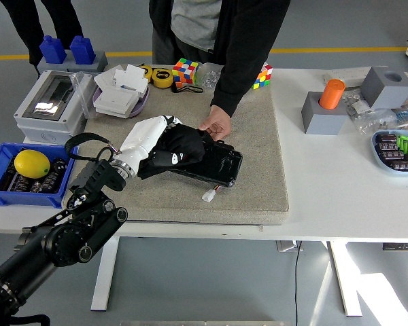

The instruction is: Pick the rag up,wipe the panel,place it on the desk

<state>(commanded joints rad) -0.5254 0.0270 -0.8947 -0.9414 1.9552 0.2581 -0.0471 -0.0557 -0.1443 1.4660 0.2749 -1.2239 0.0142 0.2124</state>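
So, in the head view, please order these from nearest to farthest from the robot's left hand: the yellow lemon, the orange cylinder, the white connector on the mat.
From the left hand, which presses the black rag on the panel:
1. White connector, just right of it, toward the near edge.
2. Lemon, in the blue bin at the left.
3. Orange cylinder, on the grey block far right.
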